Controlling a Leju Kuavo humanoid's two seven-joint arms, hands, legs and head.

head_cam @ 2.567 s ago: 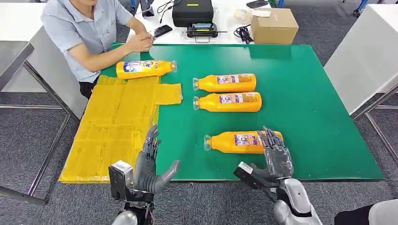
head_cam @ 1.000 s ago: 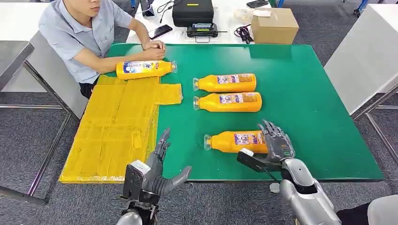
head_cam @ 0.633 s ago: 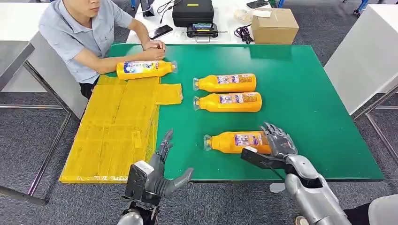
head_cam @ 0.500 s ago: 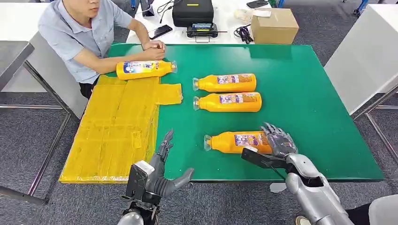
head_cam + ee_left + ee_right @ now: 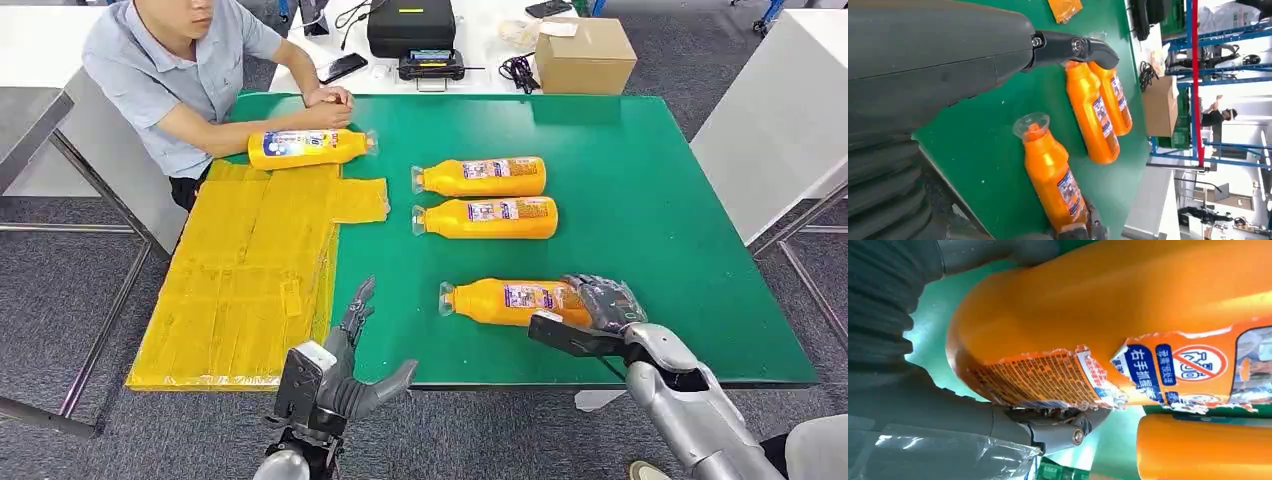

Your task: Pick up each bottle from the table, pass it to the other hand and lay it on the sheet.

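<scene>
A: So, from the head view, where was the right hand (image 5: 603, 302)?

B: It was wrapped over the base end of the nearest bottle (image 5: 510, 302), which lay on its side on the green table (image 5: 650, 200), cap pointing toward the yellow sheet (image 5: 250, 270). The fingers curled over the bottle's far side, grasping it, though it looked to be resting on the table.

A: And the left hand (image 5: 345, 365)?

B: It hovered at the table's near edge, just beside the sheet, fingers spread and holding nothing.

A: The other bottles?

B: 2 lay side by side near the middle, the far middle bottle (image 5: 480, 177) and the near middle bottle (image 5: 486, 217). 1 more, the sheet bottle (image 5: 308, 147), lay across the sheet's far end, close to the folded hands of a seated person (image 5: 180, 70). A cardboard box (image 5: 584, 55) and a black case (image 5: 410, 25) sat on the white table beyond.

A: What did the left wrist view add?

B: A grey finger (image 5: 1075, 47) stuck out free above the green surface, with the nearest bottle (image 5: 1050, 175) and the 2 middle ones beyond it.

A: And the right wrist view?

B: The nearest bottle's (image 5: 1128, 315) orange body and torn label sat right against the hand, a dark finger (image 5: 1048, 430) reaching under it.
</scene>
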